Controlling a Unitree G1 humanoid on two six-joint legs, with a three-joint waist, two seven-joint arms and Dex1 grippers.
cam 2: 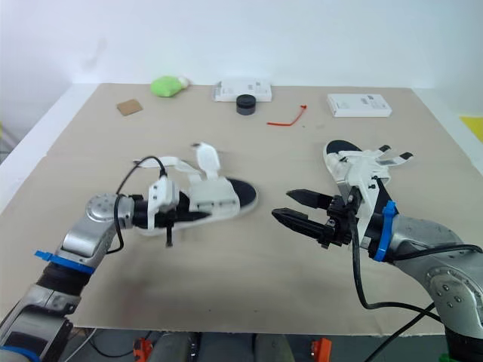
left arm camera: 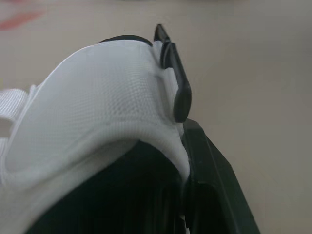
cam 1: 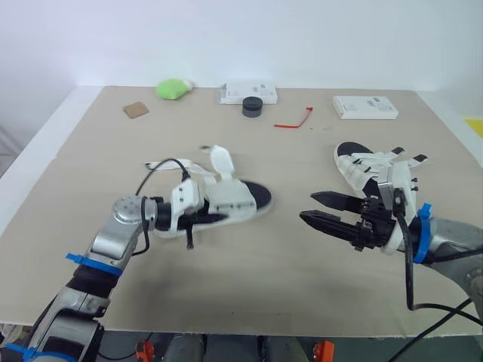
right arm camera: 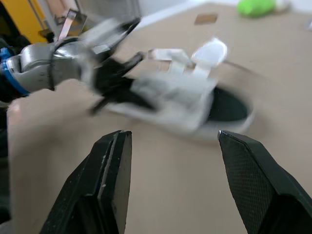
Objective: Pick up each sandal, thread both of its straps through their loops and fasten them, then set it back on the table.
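The right hand is spread wide and empty. The left hand pinches the sandal, which looks light and bendy. It is best held by its firmer sole.

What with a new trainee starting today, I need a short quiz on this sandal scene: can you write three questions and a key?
1. True or false: the right gripper is shut on a sandal.
2. Which thing does the left gripper grip? A) the middle sandal B) the red strip C) the black puck
3. Fill in: the free sandal lies on the table by the robot's ___ arm.
Key: 1 false, it is open and holds nothing; 2 A; 3 right.
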